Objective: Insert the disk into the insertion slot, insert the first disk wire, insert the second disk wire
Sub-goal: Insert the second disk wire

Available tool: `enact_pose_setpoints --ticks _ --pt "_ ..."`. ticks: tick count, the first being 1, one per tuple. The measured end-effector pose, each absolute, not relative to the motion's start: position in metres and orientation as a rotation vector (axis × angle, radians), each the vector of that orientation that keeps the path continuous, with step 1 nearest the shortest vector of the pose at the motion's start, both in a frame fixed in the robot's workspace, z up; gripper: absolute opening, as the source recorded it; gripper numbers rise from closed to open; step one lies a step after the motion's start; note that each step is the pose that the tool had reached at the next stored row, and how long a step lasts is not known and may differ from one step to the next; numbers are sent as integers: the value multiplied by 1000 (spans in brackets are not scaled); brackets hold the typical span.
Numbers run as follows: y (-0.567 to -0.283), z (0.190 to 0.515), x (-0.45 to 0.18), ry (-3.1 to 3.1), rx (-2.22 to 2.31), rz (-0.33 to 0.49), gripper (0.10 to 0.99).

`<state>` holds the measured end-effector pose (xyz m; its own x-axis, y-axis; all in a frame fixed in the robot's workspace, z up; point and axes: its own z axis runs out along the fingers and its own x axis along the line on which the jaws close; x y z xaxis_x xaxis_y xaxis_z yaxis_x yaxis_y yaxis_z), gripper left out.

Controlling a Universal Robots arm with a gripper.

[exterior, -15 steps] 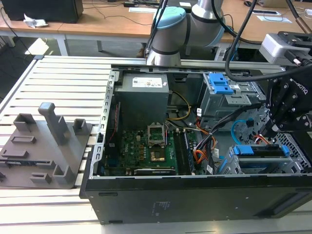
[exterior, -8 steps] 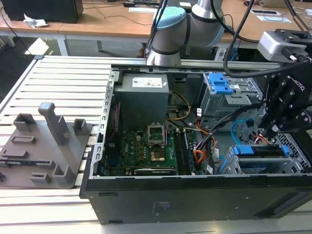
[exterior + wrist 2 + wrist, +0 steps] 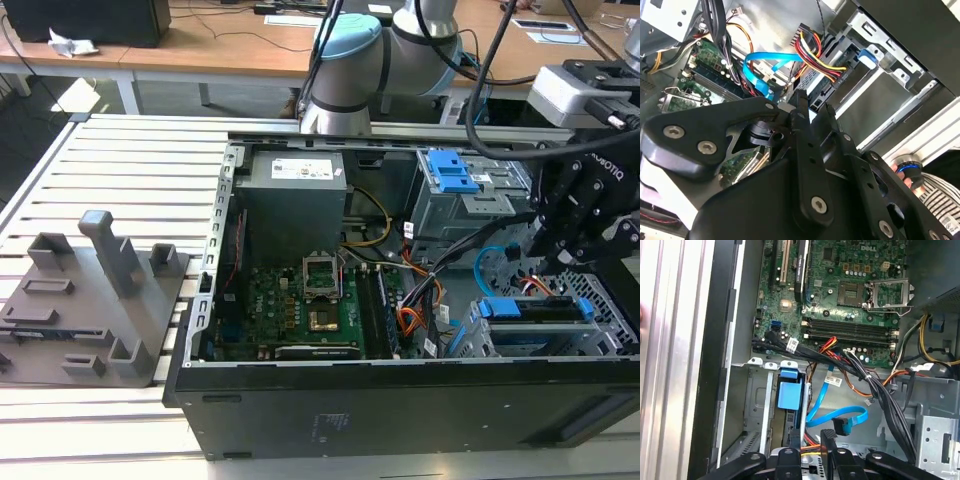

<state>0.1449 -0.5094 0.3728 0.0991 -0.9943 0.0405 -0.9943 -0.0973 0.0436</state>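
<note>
- The end effector (image 3: 552,258) hangs inside the open case (image 3: 400,400), over the low drive cage at the exterior view's right.
- It is part open, but I cannot tell whether it is gripping anything.
- The disk (image 3: 540,312) stands on edge in the slot (image 3: 605,300) of that cage, just below the end effector. Its blue carrier faces the motherboard (image 3: 290,310).
- In the first wrist view the carrier's blue tab (image 3: 790,392) sits at the cage mouth, beside the end effector (image 3: 829,432).
- The first wire (image 3: 815,55), a red, orange, yellow and black bundle, bends round to a dark plug. That plug is some way off from the tip of the end effector (image 3: 814,102).
- I cannot tell whether the plug is seated.
- In the exterior view a short orange stretch of this bundle shows (image 3: 540,287) directly under the end effector.
- The second wire (image 3: 840,415), light blue, lies in a loop on the case floor. Its dark plug is loose, just beside the end effector and apart from the disk.
- The same cable arcs past the motherboard in the second wrist view (image 3: 765,62) and shows in the exterior view (image 3: 487,262).
- The taller cage with the blue latch (image 3: 450,175) stands farther back, well apart from the end effector.
- A person's hand (image 3: 910,175) with a striped sleeve is outside the case.
- The case rests on a slatted table (image 3: 120,150), and a grey fixture (image 3: 90,300) sits on it at the exterior view's left.
</note>
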Motion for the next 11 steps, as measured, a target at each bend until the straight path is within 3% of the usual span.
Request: enact_pose_setpoints --ticks 11 --pt "-497 372 138 -2067 2286 1 302"
